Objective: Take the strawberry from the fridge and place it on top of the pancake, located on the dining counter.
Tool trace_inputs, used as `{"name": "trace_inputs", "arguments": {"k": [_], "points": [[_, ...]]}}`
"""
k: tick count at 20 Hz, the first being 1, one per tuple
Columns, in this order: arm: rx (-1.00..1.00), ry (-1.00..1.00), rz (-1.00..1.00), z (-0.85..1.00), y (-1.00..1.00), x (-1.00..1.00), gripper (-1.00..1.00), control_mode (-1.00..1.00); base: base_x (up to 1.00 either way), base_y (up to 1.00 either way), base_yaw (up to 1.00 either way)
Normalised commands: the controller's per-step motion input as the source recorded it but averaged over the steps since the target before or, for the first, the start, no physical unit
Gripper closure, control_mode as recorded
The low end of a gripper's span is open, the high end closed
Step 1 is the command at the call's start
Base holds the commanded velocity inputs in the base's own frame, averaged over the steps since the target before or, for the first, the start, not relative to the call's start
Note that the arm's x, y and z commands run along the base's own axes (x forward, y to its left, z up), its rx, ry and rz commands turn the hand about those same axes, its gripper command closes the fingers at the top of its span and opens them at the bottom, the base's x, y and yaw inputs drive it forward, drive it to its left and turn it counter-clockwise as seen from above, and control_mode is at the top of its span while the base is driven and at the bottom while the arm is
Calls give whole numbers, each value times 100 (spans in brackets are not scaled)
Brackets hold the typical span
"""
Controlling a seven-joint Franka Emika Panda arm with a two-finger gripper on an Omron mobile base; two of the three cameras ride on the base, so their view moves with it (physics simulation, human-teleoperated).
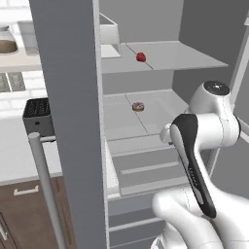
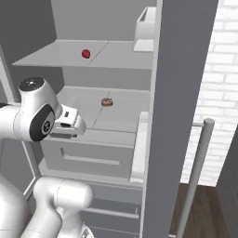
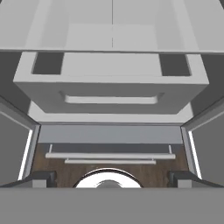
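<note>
Nearest, at the bottom of the hand view, the gripper [image 3: 112, 177] points down at the fridge's drawers, its dark fingertips [image 3: 38, 178] spread wide and holding nothing. The fridge [image 1: 73, 97] stands open, so its shelves are reachable. Mid-frame in the left base view, a doughnut-like ring [image 1: 138, 106] lies on the middle shelf. Farther, upper centre, the strawberry [image 1: 141, 57] rests on the top shelf, seemingly near its front edge, well apart from the hand.

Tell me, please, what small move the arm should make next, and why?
Probably raise the hand and reach toward the upper shelf. The strawberry lies there, above the shelf with the doughnut, while the open gripper sits low in front of the fridge, pointing down at the drawers, and holds nothing.
</note>
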Motion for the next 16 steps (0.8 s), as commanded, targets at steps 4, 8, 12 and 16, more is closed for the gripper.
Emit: {"name": "trace_inputs", "arguments": {"k": [4,8,12,16], "points": [[0,0,0,0,0,0,-100,100,49,4,0],[0,0,0,0,0,0,-100,100,38,4,0],[0,0,0,0,1,8,-100,-100,30,7,0],[0,-36,1,22,22,16,-100,-100,0,0,0]]}}
